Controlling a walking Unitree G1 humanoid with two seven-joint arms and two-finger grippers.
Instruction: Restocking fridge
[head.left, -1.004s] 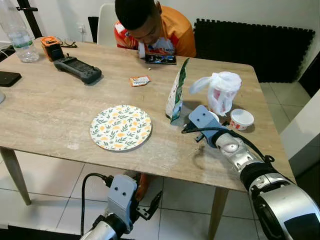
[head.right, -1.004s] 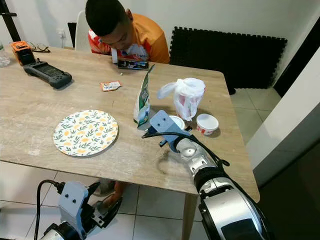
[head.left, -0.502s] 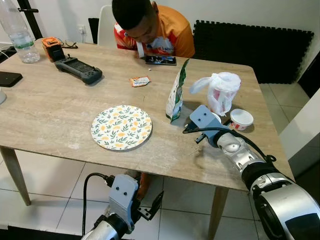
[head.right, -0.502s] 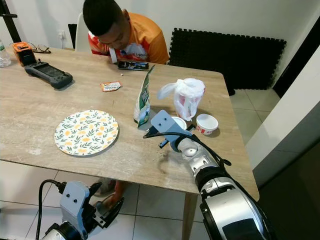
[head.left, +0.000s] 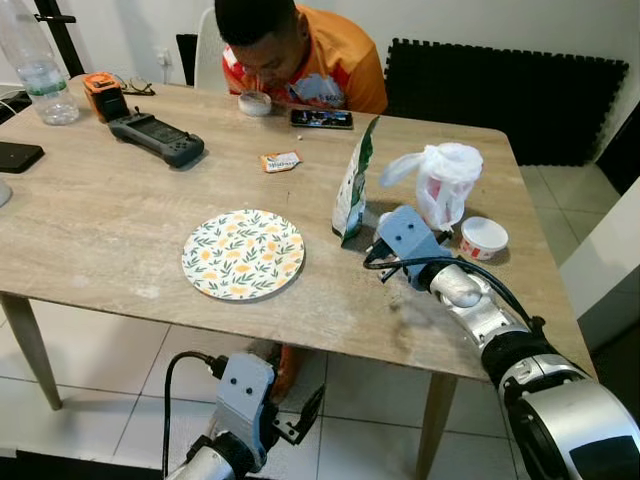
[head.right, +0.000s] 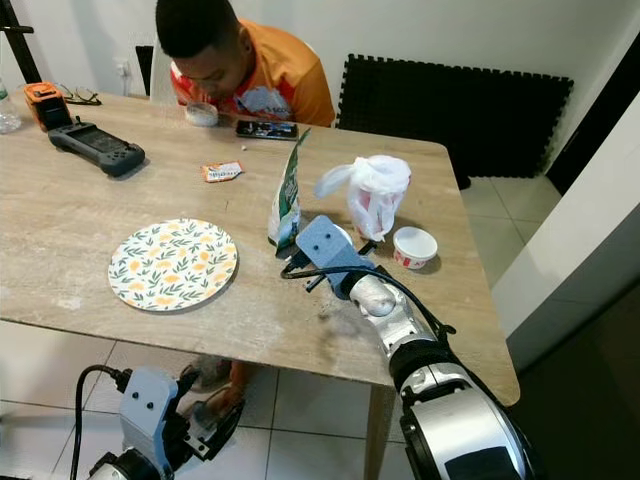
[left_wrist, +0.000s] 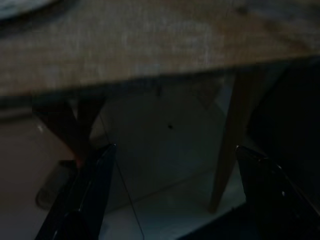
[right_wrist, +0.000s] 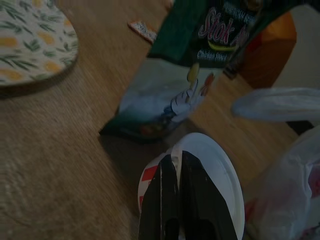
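Note:
A white paper cup with red marks and a white lid (right_wrist: 215, 170) stands on the wooden table (head.left: 120, 220), close to the right of a green snack bag (head.left: 352, 185). My right gripper (right_wrist: 172, 157) is shut, its fingertips at the near rim of that lid. From the head, the blue wrist mount (head.left: 405, 235) hides the gripper and this cup. A second small cup (head.left: 484, 238) stands to the right, beside a white plastic bag (head.left: 440, 180). My left gripper (head.left: 300, 418) hangs open below the table's front edge.
A flowered plate (head.left: 243, 254) lies mid-table. A person in an orange shirt (head.left: 330, 60) sits at the far side with a phone (head.left: 321, 118) and a small bowl (head.left: 254, 103). A handheld controller (head.left: 155, 138), a bottle (head.left: 35, 65) and a wrapper (head.left: 280, 161) lie further left.
My right gripper has edged forward toward the lidded cup and snack bag. The person has leaned to the left, and a small bowl now shows before them. The left arm has not moved.

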